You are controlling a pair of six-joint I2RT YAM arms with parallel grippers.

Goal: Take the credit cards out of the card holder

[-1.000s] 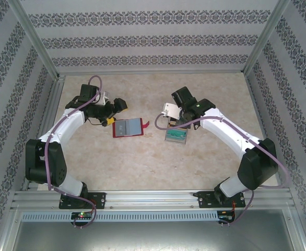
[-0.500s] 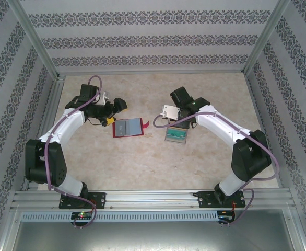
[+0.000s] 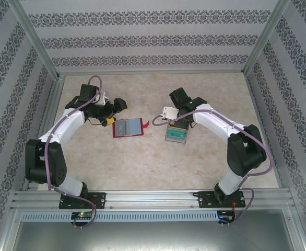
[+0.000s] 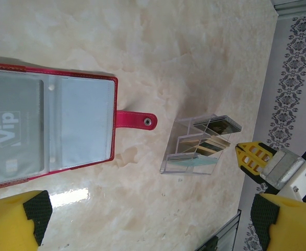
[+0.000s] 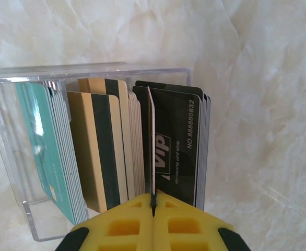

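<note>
Yellow right claw (image 5: 153, 203), clamped on a thin card (image 5: 150, 136), has come down over the clear box (image 5: 7, 157). We guess it's dropping in. Our left claw (image 3: 115, 112) gapes wide by the red wallet (image 4: 80, 123).

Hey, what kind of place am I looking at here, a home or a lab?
Most likely a lab test cell dressed up as a room: a left arm and a right arm bolted to an aluminium rail, wallpaper panels as walls, and a marble-look tabletop.
</note>
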